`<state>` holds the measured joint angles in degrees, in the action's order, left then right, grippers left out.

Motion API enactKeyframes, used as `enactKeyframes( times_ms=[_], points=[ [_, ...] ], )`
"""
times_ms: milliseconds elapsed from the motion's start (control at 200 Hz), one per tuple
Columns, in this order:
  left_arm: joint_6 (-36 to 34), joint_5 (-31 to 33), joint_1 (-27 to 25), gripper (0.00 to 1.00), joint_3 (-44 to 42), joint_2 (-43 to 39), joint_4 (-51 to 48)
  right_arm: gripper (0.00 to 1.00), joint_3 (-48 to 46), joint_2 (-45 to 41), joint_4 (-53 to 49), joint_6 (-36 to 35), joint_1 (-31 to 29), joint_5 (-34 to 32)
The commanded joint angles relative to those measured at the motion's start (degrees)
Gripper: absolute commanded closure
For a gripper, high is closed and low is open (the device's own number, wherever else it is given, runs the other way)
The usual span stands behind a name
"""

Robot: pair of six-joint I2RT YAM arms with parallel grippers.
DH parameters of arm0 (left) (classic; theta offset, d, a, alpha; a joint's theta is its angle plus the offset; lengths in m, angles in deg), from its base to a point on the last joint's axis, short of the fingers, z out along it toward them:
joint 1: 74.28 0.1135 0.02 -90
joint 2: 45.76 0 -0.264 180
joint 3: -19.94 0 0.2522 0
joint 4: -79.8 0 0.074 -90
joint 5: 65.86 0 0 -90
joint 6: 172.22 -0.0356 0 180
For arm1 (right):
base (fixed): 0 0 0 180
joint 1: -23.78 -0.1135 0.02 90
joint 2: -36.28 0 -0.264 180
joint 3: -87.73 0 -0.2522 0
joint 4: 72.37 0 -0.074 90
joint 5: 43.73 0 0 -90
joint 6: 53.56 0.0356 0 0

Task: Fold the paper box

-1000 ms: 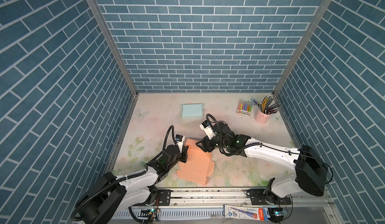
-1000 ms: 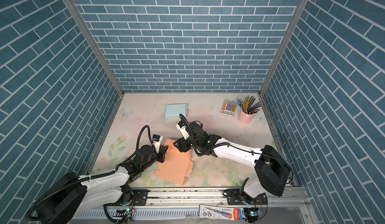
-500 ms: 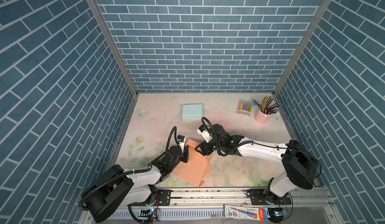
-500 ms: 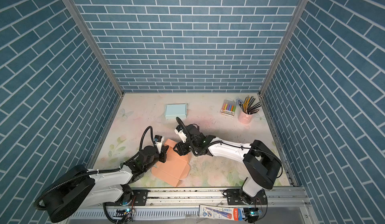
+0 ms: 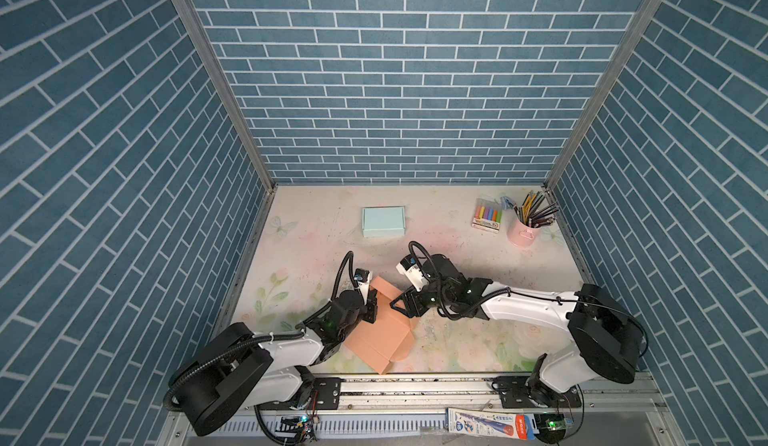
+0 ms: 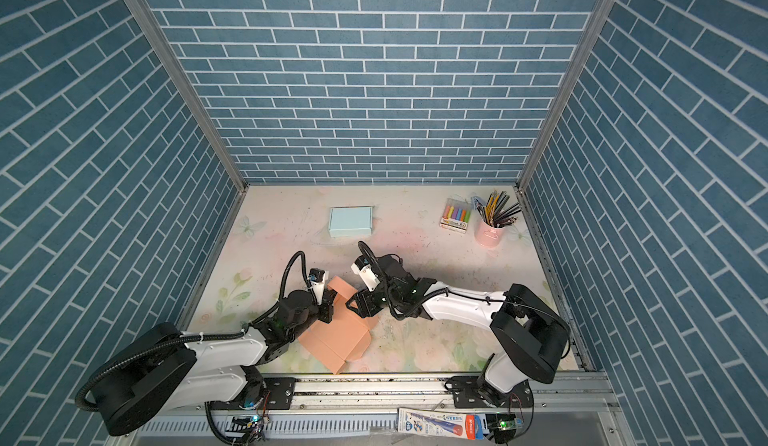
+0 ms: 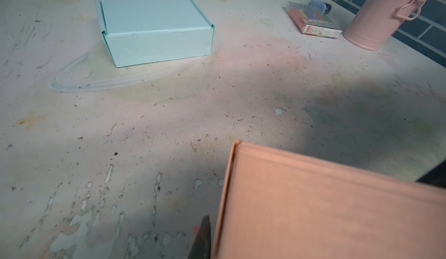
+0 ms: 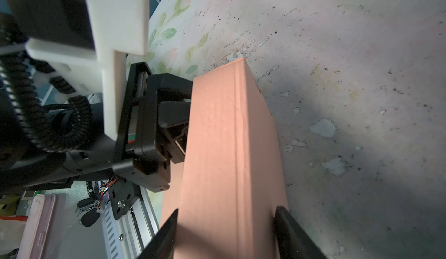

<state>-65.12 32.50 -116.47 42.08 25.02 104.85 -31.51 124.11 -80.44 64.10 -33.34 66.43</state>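
both top views: salmon paper box lies half-made near the front edge of the desk, btwn the two arms, base flat, one wall raised at its far end where the two sets of jaws meet. left arm reaches in from the box's left, right arm from its right. a closed light blue box, a marker pack and a pink pencil cup sit well apart toward the back, out of the way. left wrist view: raised wall of the paper box fills much of the view close to the camera, one dark fingertip tight against its outer face; the other is hidden behind the card, so left jaws read as clenched on that wall. right wrist view: the wall runs straight away from the camera w/ a crease down it; right jaws stand wide, a fingertip on each side, both seeming to touch, so prob a grip across the wall's width, tho how firm i can't tell. left jaws show here too, nipping the wall's far end. step in hand, imo: roll this wall over along its crease. to do it well: left pinch as anchor, no pulling; right turns the wall about the crease line, not across it, base flat on desk, light squeeze so the card doesn't buckle, and check the edge seats inside before letting go.
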Motion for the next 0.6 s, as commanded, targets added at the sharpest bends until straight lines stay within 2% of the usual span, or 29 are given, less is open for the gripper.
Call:
enactKeyframes(
  times_ms=[0,255,595],
  points=[
    [0.48,0.31,-0.13,0.86,0.41,-0.36,1.07,0.4,0.0,-1.39,0.37,2.08,-1.24,2.08],
    [0.75,-0.19,-0.21,0.82,-0.6,-2.41,0.43,0.4,0.73,-2.2,-3.48,1.28,-1.63,-3.51],
    [1.36,-0.22,-0.5,0.78,-1.61,-3.11,0.01,0.4,1.06,-3.11,-5.28,1.11,-1.58,-7.05]
  ],
)
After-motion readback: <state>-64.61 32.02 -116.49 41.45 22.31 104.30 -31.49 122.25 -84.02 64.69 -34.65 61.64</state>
